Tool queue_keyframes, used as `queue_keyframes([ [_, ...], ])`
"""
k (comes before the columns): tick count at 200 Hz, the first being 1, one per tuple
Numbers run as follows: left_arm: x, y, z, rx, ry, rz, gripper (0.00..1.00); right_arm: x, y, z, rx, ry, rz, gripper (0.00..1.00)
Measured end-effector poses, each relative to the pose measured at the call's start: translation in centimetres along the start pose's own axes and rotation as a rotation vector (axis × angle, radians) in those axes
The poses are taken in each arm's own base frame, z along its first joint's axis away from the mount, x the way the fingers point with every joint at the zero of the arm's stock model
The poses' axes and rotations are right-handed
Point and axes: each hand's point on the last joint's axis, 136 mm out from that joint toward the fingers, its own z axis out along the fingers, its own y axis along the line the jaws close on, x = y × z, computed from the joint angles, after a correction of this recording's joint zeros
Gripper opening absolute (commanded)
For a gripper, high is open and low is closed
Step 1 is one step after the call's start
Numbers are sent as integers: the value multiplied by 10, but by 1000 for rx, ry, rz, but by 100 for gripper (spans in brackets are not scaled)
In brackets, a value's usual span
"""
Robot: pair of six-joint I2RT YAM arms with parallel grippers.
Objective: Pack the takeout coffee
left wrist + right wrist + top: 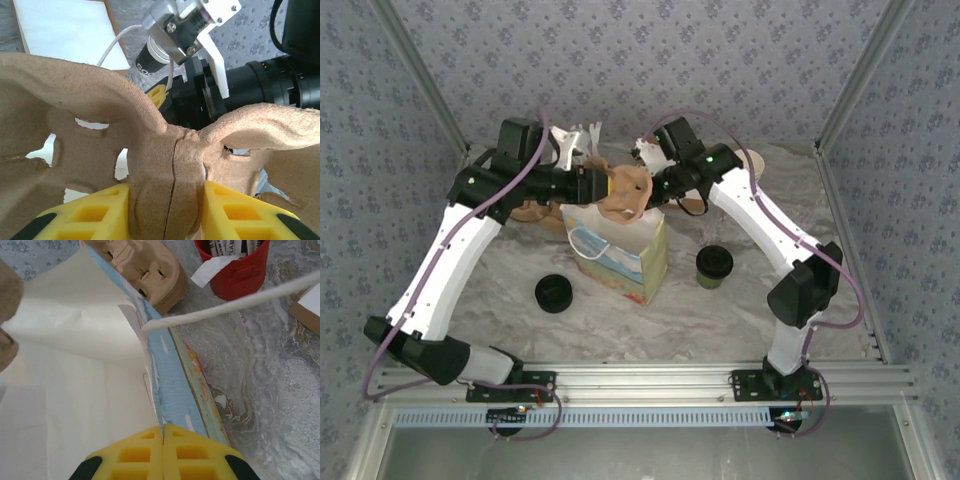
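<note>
From above, the paper bag (645, 262) stands mid-table. The takeout coffee (714, 266) stands on the table at the bag's 3 o'clock, near but apart, and a black lid (554, 293) lies at its 8 o'clock. The left gripper (603, 185) holds a pulp cup carrier (628, 195) over the bag's 12 o'clock rim.

On the left wrist, the yellow fingers (95, 215) pinch the carrier's central ridge.

On the right wrist, the right gripper (163, 450) is pressed together on the bag's blue wall edge. A red tub (235, 275) sits at 1 o'clock.

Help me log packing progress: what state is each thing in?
paper bag: upright, mouth open.
drink carrier: held up at the bag's mouth.
takeout coffee: lidded, upright on table, outside bag.
left gripper: shut on drink carrier.
right gripper: shut on paper bag's rim.
</note>
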Motion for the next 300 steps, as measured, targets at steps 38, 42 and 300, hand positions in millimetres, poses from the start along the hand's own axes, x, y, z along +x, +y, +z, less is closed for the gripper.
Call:
queue_keyframes([
  [38, 27, 8, 18, -6, 74, -4, 36, 4, 3, -7, 12, -20, 9, 3],
  [42, 29, 9, 20, -6, 81, -4, 36, 4, 3, -7, 13, -22, 10, 3],
  [300, 42, 24, 17, -60, 114, 137, 36, 22, 0, -36, 86, -96, 9, 3],
])
